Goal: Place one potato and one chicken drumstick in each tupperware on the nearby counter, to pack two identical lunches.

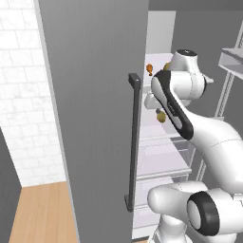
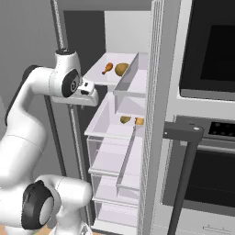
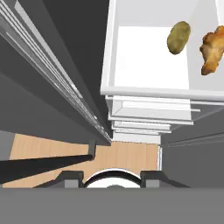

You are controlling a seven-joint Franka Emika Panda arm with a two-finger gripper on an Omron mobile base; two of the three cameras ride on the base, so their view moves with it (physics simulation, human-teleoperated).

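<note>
Sitting on the middle white fridge shelf (image 2: pixel 106 123): one brown oval potato (image 3: pixel 178 38) beside one orange-brown chicken drumstick (image 3: pixel 211 51), close but apart. Second potato (image 2: pixel 121 69) and drumstick (image 2: pixel 107 68) lie on the shelf above. Dark two-finger gripper (image 3: pixel 111 178) hangs outside over the wood floor (image 3: pixel 127 155), holding nothing; jaw gap can't be told.
</note>
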